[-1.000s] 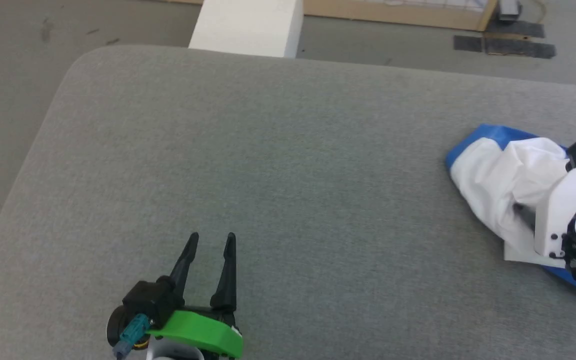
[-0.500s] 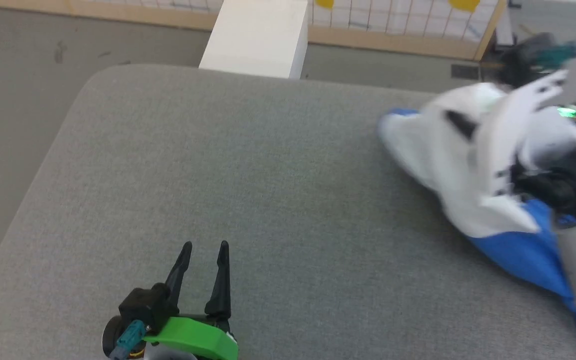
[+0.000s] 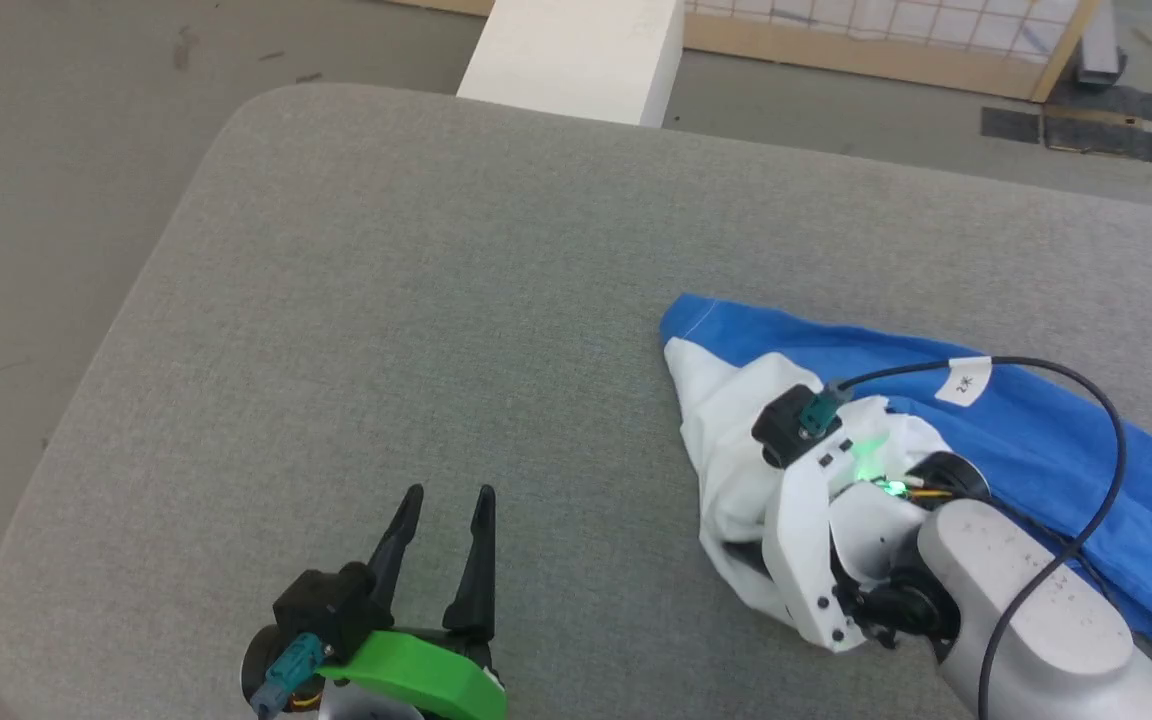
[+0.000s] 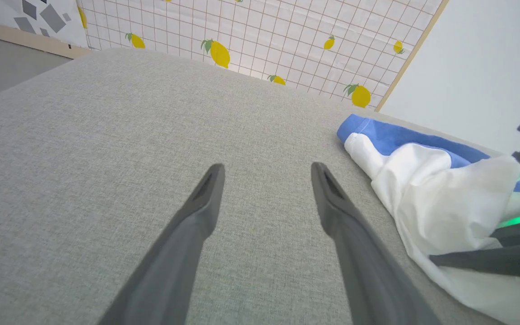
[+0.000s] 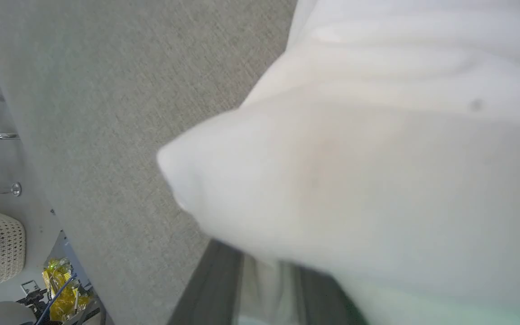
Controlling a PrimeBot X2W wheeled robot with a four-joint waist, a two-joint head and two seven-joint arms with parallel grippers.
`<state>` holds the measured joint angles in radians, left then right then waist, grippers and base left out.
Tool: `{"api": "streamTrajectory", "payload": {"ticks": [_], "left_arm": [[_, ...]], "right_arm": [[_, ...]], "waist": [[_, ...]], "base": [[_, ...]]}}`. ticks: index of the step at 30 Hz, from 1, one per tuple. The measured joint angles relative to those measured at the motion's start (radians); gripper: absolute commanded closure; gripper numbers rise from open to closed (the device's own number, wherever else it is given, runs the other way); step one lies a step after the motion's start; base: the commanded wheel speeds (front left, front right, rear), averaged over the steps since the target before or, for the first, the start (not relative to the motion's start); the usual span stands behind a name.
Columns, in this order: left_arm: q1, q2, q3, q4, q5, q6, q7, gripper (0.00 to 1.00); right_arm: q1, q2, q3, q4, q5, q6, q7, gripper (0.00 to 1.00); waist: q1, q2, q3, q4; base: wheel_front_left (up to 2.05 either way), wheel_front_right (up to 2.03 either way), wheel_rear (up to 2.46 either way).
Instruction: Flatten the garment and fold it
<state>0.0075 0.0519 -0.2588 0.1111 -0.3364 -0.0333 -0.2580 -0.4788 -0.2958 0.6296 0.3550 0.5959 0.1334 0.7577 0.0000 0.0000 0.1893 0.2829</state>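
Observation:
The garment lies bunched on the right half of the grey table, a blue sleeve stretching right and the white body heaped at its left end. My right gripper is low on that heap. White cloth drapes over its dark fingers and also sits between them, hiding the tips. How far the jaws stand apart is not clear. My left gripper hovers open over bare table near the front edge, well left of the garment, with nothing between its fingers.
A white box stands on the floor beyond the table's far edge. A wood-framed grid panel and black tape patches lie further back. The table's rounded left corner is near. My right arm's cable arcs over the blue sleeve.
My right gripper swung the garment up and leftward, then brought it down nearer the table's middle, with the blue sleeve now spread out. The head camera shifted. The left gripper stayed put.

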Motion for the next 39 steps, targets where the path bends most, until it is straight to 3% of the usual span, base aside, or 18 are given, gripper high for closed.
{"api": "streamTrajectory", "payload": {"ticks": [6, 11, 19, 22, 25, 31, 34, 37, 39], "left_arm": [[0.002, 0.000, 0.003, 0.009, -0.007, 0.008, 0.000, 0.00], [0.012, 0.000, 0.028, 0.012, 0.003, 0.008, 0.000, 0.00], [0.052, 0.000, 0.079, 0.004, 0.041, -0.002, 0.000, 0.00], [0.062, 0.000, 0.091, -0.010, 0.055, -0.009, 0.000, 0.00], [0.074, 0.000, 0.099, -0.029, 0.056, -0.010, 0.000, 0.00], [0.102, 0.000, 0.116, -0.058, 0.063, -0.019, 0.000, 0.00], [0.114, 0.000, 0.120, -0.080, 0.067, -0.021, 0.000, 0.00], [0.123, 0.000, 0.130, -0.102, 0.074, -0.027, 0.000, 0.00], [0.125, 0.000, 0.139, -0.112, 0.080, -0.028, 0.000, 0.00]], "right_arm": [[-0.036, 0.006, -0.004, -0.003, 0.057, -0.001, -0.024, 0.00], [-0.036, -0.038, -0.033, -0.109, 0.147, -0.001, 0.022, 0.00], [0.079, -0.108, -0.217, -0.320, 0.196, -0.001, 0.032, 0.00], [0.162, -0.100, -0.351, -0.394, 0.118, -0.001, -0.074, 0.00], [0.265, -0.049, -0.485, -0.458, -0.009, -0.001, -0.220, 0.00], [0.529, 0.163, -0.690, -0.522, -0.263, -0.001, -0.524, 0.00], [0.623, 0.228, -0.753, -0.519, -0.368, -0.001, -0.691, 0.00], [0.681, 0.244, -0.803, -0.477, -0.360, -0.001, -0.804, 0.00], [0.700, 0.243, -0.804, -0.426, -0.293, -0.001, -0.852, 0.00]], "waist": [[0.0001, 0.0000, -0.003, -0.002], [0.0000, 0.0000, -0.036, -0.028], [0.0001, 0.0000, -0.092, -0.087], [0.0000, 0.0000, -0.107, -0.109], [0.0000, 0.0000, -0.117, -0.130], [0.0000, 0.0000, -0.124, -0.169], [0.0000, 0.0000, -0.122, -0.187], [0.0000, 0.0000, -0.118, -0.205], [0.0000, 0.0000, -0.114, -0.219]], "base": [[0.00, 0.00, 0.00], [0.00, 0.00, 0.00], [0.00, 0.00, 0.00], [0.00, 0.00, 0.00], [0.00, 0.00, 0.00], [0.00, 0.00, 0.00], [0.00, 0.00, 0.00], [0.00, 0.00, 0.00], [0.00, 0.00, 0.00]]}}
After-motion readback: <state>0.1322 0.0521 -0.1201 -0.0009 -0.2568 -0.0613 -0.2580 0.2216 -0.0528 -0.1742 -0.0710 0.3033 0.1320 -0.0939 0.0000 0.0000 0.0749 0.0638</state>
